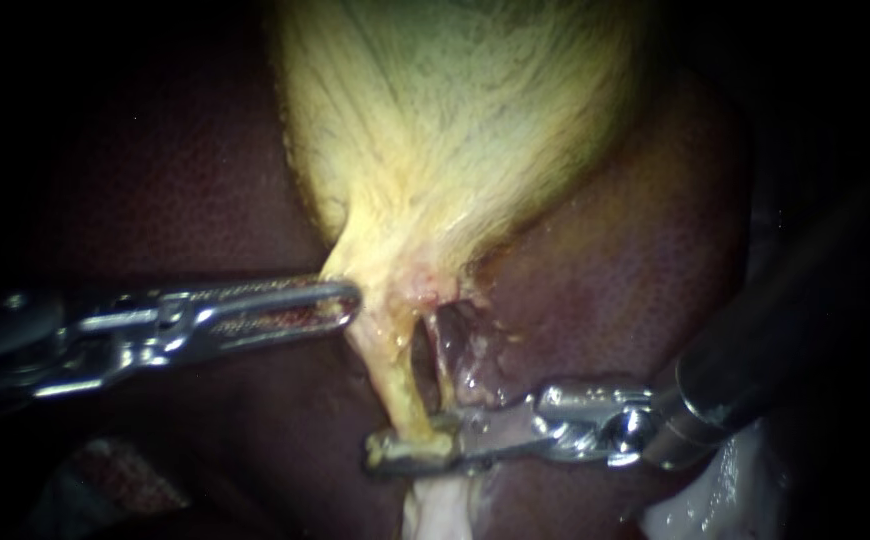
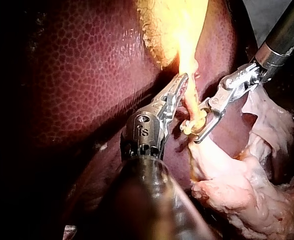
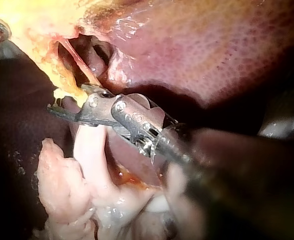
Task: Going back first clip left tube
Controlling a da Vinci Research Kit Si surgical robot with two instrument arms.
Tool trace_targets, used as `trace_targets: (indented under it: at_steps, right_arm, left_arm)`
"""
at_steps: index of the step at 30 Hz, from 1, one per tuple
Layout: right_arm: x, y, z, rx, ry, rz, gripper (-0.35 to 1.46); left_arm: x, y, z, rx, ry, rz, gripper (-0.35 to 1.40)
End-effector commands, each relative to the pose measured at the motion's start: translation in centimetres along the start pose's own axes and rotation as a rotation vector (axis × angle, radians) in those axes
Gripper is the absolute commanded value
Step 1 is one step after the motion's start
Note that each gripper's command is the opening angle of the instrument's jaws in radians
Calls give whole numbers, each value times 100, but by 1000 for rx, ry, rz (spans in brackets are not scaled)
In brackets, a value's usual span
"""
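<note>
The yellow gallbladder narrows to a neck that splits into two tubes. The left tube is thick and yellow; the right tube is thinner. My left instrument comes in level from the left, its jaws shut on the edge of the gallbladder's neck, which is drawn slightly toward it. My right instrument reaches across from the right and stands open, one jaw on each side of the left tube's lower end. In the left wrist view the tube runs through my right instrument. I cannot make out a clip.
Dark red liver surrounds the tubes on both sides. Pale loose tissue lies below the tubes, under my right instrument. A narrow opening separates the two tubes.
</note>
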Motion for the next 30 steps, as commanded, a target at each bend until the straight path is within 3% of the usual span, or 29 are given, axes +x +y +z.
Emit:
trace_targets:
  at_steps: [1, 6, 11, 20, 30]
  right_arm:
    - [1, 0, 0, 0, 15, -35, 50]
    - [6, 1, 1, 13, 53, -123, 55]
    - [11, 2, 0, -29, 77, -214, 60]
    - [25, 4, -15, -60, 78, -405, 60]
    - [22, 5, -22, -60, 75, -452, 60]
  left_arm:
    - [-1, -1, -1, 0, 0, 0, -5]
    - [-1, -1, -1, 0, 0, 0, -5]
    - [-1, -1, -2, 0, 0, 0, -5]
    - [-1, -3, -3, 0, 0, 0, -5]
    - [-1, -3, -4, 0, 0, 0, -5]
